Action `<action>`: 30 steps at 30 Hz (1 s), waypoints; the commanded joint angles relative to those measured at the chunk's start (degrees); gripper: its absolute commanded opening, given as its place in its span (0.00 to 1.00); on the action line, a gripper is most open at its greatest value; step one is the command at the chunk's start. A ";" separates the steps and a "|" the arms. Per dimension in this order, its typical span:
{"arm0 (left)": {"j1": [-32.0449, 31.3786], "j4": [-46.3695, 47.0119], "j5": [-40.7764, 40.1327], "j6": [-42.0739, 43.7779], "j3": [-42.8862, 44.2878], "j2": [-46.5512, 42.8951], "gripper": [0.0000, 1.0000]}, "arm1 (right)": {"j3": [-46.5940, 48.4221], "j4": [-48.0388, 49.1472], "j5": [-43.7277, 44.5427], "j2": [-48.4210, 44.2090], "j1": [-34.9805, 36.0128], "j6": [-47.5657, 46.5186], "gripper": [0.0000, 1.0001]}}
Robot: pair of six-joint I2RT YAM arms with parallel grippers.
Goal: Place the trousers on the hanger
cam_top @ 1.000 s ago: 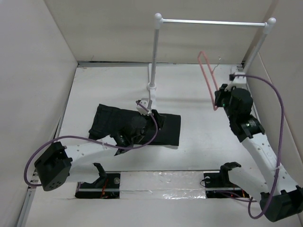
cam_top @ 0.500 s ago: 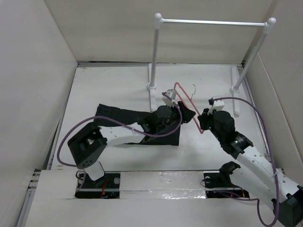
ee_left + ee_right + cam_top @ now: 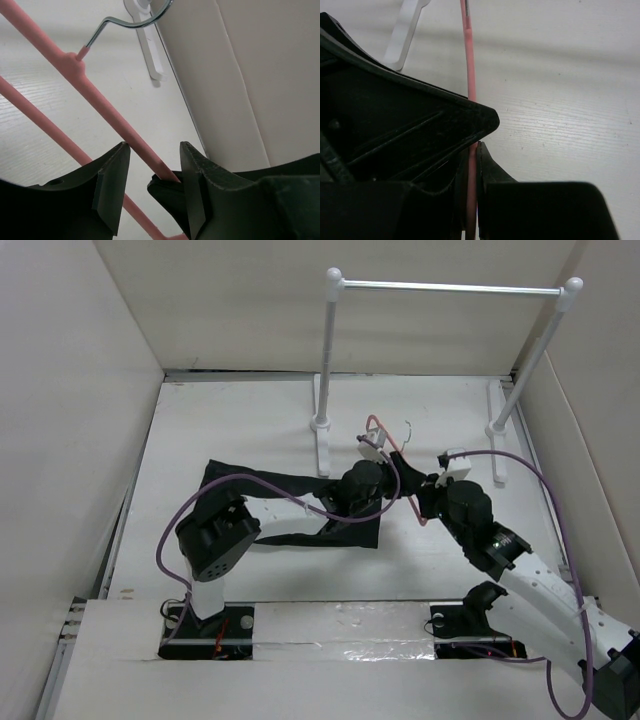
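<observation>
The right gripper is clamped tight on one bar of the pink hanger. The left gripper is partly open, with a hanger bar passing between its fingers unpinched. The trousers lie on the table, left of the hanger.

Text, top view: none legible on anything.
Text, left wrist view: none legible.
Text, right wrist view: none legible.
Labels, brands, numbers, signs: none can be read in any view.
</observation>
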 commanded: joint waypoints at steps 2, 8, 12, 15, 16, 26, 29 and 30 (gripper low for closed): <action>-0.28 2.46 -0.91 -1.42 3.83 2.00 0.38 | -0.98 5.47 0.87 -1.42 1.77 1.27 0.00; -0.28 2.28 -0.82 -2.03 3.75 2.89 0.12 | -1.87 5.29 1.31 -2.73 2.30 1.88 0.00; -0.28 2.63 -0.29 -2.21 2.35 2.19 0.00 | -2.05 3.64 0.25 -3.17 3.35 2.50 0.10; -0.28 3.86 -0.20 -2.12 -0.72 0.35 0.00 | -2.49 0.48 -0.71 -4.57 4.85 3.03 0.35; -0.28 6.04 -0.03 -2.38 -2.12 -0.18 0.00 | -2.23 -2.14 -1.15 -5.19 5.37 3.03 0.41; -0.11 25.47 6.39 -8.35 -21.10 -6.68 0.00 | 0.85 -12.54 -5.72 -17.67 6.43 5.04 0.71; -0.72 31.27 7.00 -10.02 -25.93 -7.39 0.00 | -0.20 -12.28 -3.00 -16.46 6.43 5.31 0.30; -0.72 32.77 7.09 -10.72 -27.09 -7.39 0.00 | -0.72 -11.84 -3.26 -15.66 6.43 5.49 0.11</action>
